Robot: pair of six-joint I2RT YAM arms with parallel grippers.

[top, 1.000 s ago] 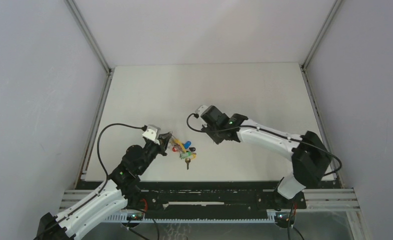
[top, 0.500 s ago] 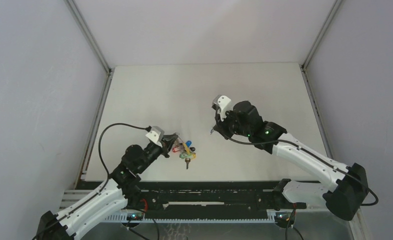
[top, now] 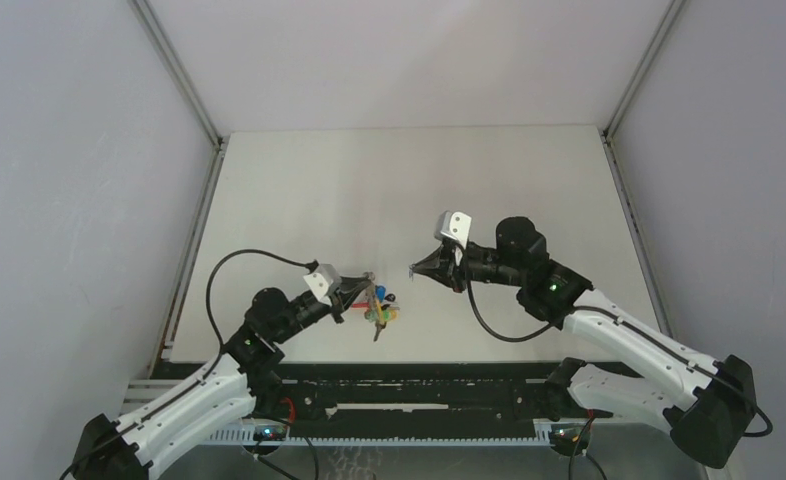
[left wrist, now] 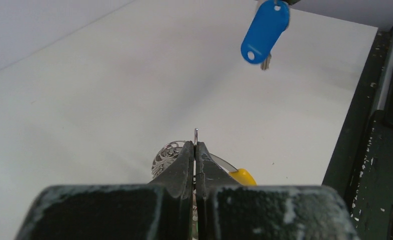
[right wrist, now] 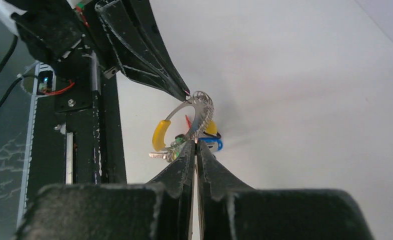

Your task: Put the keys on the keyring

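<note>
My left gripper [top: 367,281] [left wrist: 195,145] is shut on the thin wire of the keyring [right wrist: 194,111], holding it well above the table. The ring's yellow curved section [right wrist: 159,135] [left wrist: 243,176] and a silver filigree charm [left wrist: 165,156] show beside the fingers. Several keys [top: 380,308] with green, red, yellow and black heads hang bunched under the ring. My right gripper [top: 415,270] [right wrist: 196,143] is shut and points left at the ring, a short way off. In the left wrist view a blue key [left wrist: 264,31] dangles in the air from it.
The white table [top: 409,180] is enclosed by grey walls with metal rails along its left and right edges. A black rail [top: 419,385] bearing the arm bases runs along the near edge, close to the keyring.
My right arm has swung round from the middle of the table and now points left at the keyring. The left gripper has shifted slightly right with the ring.
</note>
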